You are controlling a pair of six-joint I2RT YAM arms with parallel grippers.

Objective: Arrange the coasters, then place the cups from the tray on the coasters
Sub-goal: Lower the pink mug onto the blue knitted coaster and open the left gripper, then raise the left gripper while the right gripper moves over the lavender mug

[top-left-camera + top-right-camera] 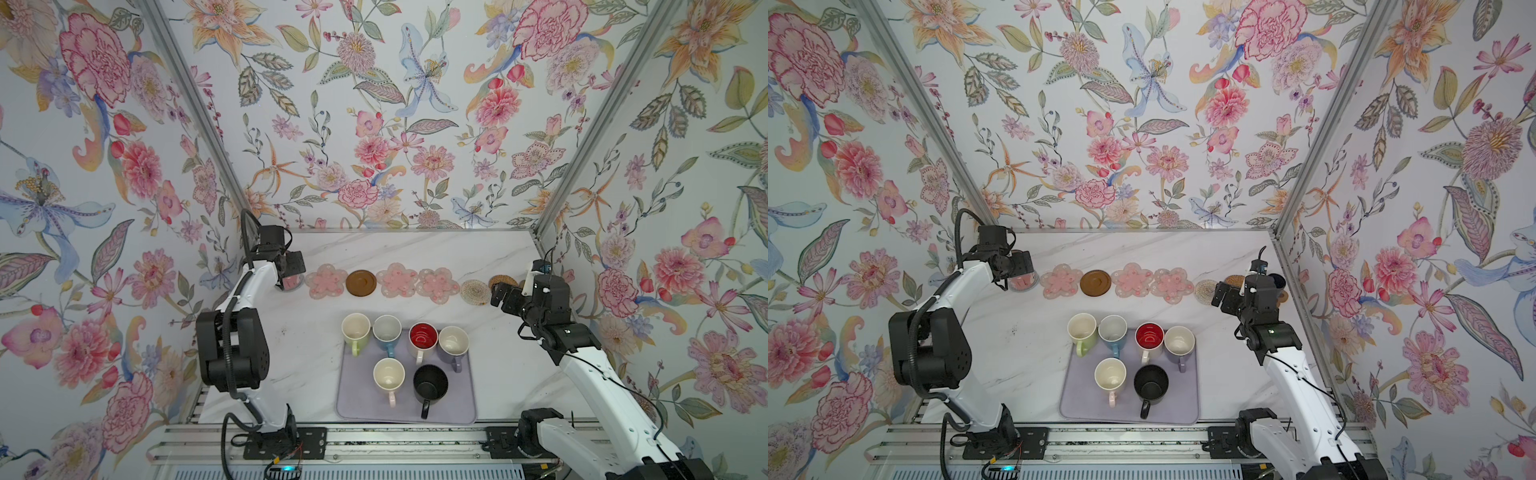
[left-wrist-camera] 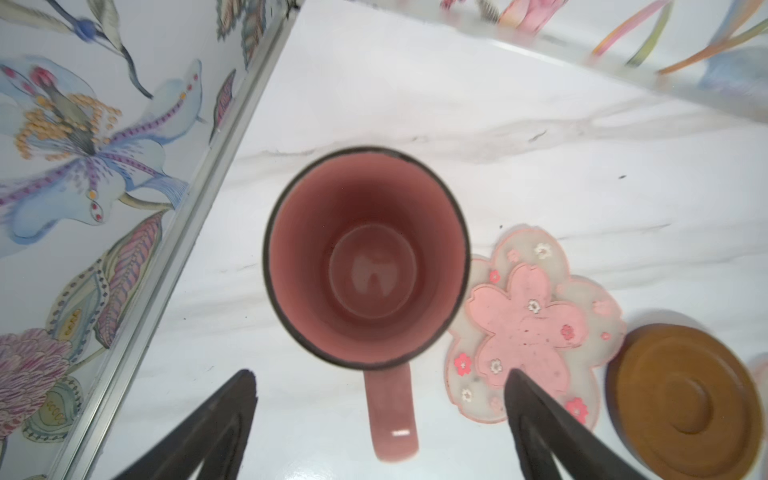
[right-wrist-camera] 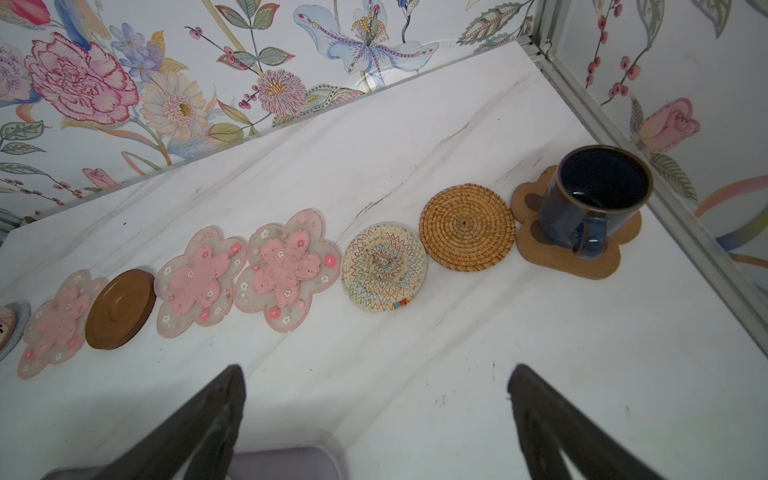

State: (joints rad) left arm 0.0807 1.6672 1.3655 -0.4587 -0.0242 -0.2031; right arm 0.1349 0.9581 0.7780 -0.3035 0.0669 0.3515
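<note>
Your left gripper (image 2: 380, 372) hangs over the tall pink mug (image 2: 368, 257), its fingers spread wide on either side of the handle and gripping nothing. Your right gripper (image 3: 377, 368) stands just as wide above the bare marble tabletop (image 3: 457, 374), with nothing between its fingers.

Six cups stand upright and empty on the lavender tray (image 1: 345, 411): lime-green (image 1: 355, 330), blue (image 1: 386, 330), white with red inside (image 1: 423, 336), lavender (image 1: 454, 343), cream (image 1: 388, 374) and black (image 1: 430, 382).

Beyond the tray, toward the back wall, the coasters (image 1: 399, 280) run in a line. The pink mug stands at its left end, just beside a pink flower coaster (image 2: 528, 328). The small navy mug (image 3: 598, 195) sits on the brown paw coaster (image 3: 573, 257) at the right end.

Only the left wrist view looks into the pink mug, which is empty; both top views mostly hide it under the gripper. Only the right wrist view shows the navy mug in full.
</note>
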